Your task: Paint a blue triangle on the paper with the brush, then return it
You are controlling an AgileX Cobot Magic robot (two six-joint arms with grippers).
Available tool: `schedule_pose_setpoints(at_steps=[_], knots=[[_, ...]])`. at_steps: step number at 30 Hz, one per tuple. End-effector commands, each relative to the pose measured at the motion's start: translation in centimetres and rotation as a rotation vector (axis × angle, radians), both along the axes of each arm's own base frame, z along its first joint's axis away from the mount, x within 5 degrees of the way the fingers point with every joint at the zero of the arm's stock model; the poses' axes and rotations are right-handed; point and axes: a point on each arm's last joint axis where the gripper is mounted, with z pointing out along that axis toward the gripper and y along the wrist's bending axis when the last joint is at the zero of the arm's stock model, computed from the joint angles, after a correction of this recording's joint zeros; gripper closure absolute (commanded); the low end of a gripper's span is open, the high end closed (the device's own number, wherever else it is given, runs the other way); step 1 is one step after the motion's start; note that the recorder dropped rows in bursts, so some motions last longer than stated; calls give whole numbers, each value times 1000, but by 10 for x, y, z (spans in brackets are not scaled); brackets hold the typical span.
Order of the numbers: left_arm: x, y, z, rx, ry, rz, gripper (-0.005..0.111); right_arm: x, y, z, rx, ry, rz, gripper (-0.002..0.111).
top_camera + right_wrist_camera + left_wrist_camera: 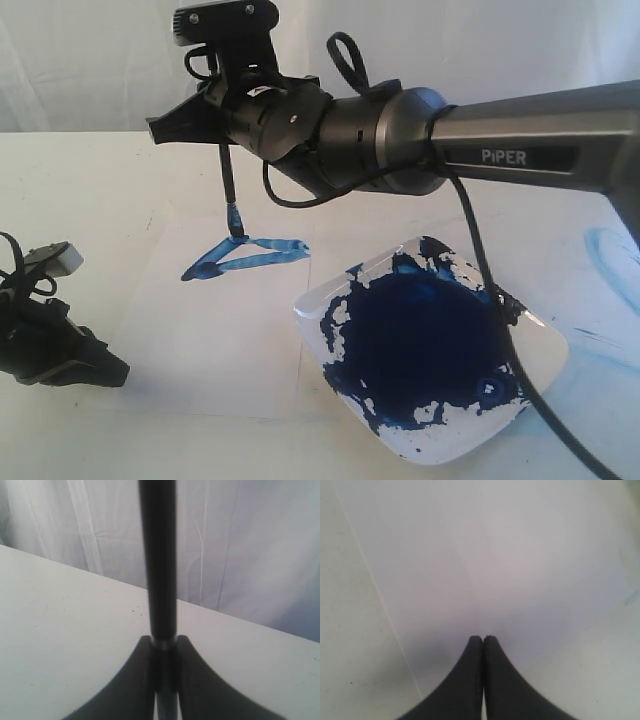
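Leave the left gripper (115, 372) parked at eight o'clock of the exterior view, jaws pressed together on nothing, low over the nine-o'clock edge of the paper (200, 340). Further right, at eleven o'clock, find the right gripper (185, 122) clamped on the black handle of the brush (230, 190), hanging almost upright with blue bristles touching the twelve-o'clock corner of the blue triangle (240, 255), near the top edge of the sheet.

Judging from the closed outline, treat the painting as nearly done. Use light pressure, hold the handle upright, retrace only thin strokes, then lift straight up before swinging away, to avoid trailing paint across clean paper.

Mind the room: plenty of bare sheet toward six and eight o'clock of the triangle, little toward four o'clock, with the paint-smeared plate (540, 345) near the outline's three-o'clock end. Watch the cable (500, 330) crossing the plate in view; cannot tell whether touching the wet paint. Count on open counter (80, 180) at ten o'clock. Look elsewhere for a brush rest; none visible here.
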Motion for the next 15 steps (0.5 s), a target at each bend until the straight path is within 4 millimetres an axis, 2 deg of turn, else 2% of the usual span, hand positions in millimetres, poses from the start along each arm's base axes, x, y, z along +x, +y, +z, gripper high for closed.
schedule_pose_setpoints(at_steps=[1,15], knots=[[-1,-3,2,-25,5,-7,107,7,-6,3,-4,-17,-15,108],[-1,-3,2,-25,5,-7,107,8,-7,2,4,3,-18,108]])
